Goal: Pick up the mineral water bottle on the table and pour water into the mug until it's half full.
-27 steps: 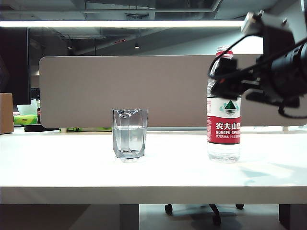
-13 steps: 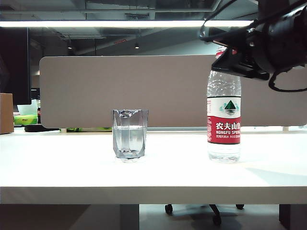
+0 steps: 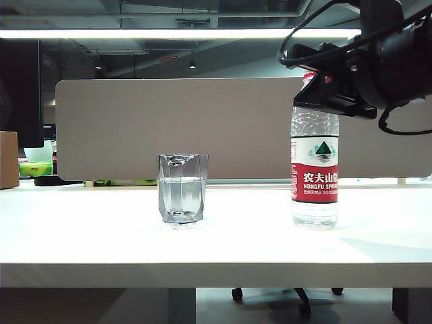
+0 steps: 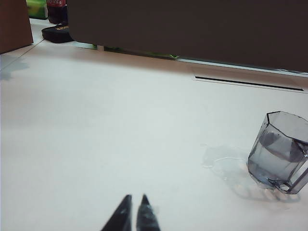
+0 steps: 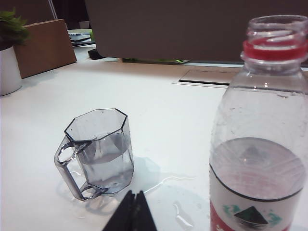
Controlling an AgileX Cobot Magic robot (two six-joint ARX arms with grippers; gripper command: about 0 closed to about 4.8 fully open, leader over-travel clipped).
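Note:
The mineral water bottle (image 3: 314, 169) stands upright on the white table (image 3: 101, 236) at the right, uncapped, with a red neck ring and water in its lower part (image 5: 257, 168). The mug (image 3: 182, 187), a grey faceted glass with a handle, stands left of it holding water up to about the middle (image 5: 103, 154) (image 4: 279, 154). My right gripper (image 3: 322, 100) hangs beside the bottle's neck, apart from it and shut on nothing (image 5: 135, 193). My left gripper (image 4: 135, 197) is well above bare table left of the mug, its tips together and empty.
Small puddles of water (image 5: 180, 204) lie on the table between mug and bottle. A grey partition (image 3: 202, 128) runs along the back. A brown box (image 3: 8, 158) and a white plant pot (image 5: 8, 67) stand at the far left. A cable slot (image 5: 207, 79) is behind.
My right gripper was open around the bottle's upper body; it has risen to neck height and shut empty. The bottle and mug have stayed in place.

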